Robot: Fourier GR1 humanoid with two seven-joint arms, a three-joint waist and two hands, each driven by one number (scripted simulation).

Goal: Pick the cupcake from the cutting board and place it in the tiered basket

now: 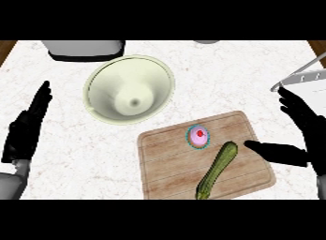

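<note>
Your cupcake [199, 136] sat on the cutting board [173, 164], left of your right hand's [318, 136] spread thumb, zucchini [218, 170] just below it, tiered basket [311, 77] above those released fingers, your left hand [26, 126] resting with fingers straight.

Cupcake [199, 136]: small, round from above, teal wrapper rim, pink frosting, red dot at centre. Stands upright on cutting board [169, 161], in board's upper middle part, untouched. Cutting board: light wood, rectangular with rounded corners, lies flat, turned slightly askew on counter. Tiered basket [311, 75]: white wire frame with pale tray, only part visible at view's right edge, well apart from cupcake.
</note>
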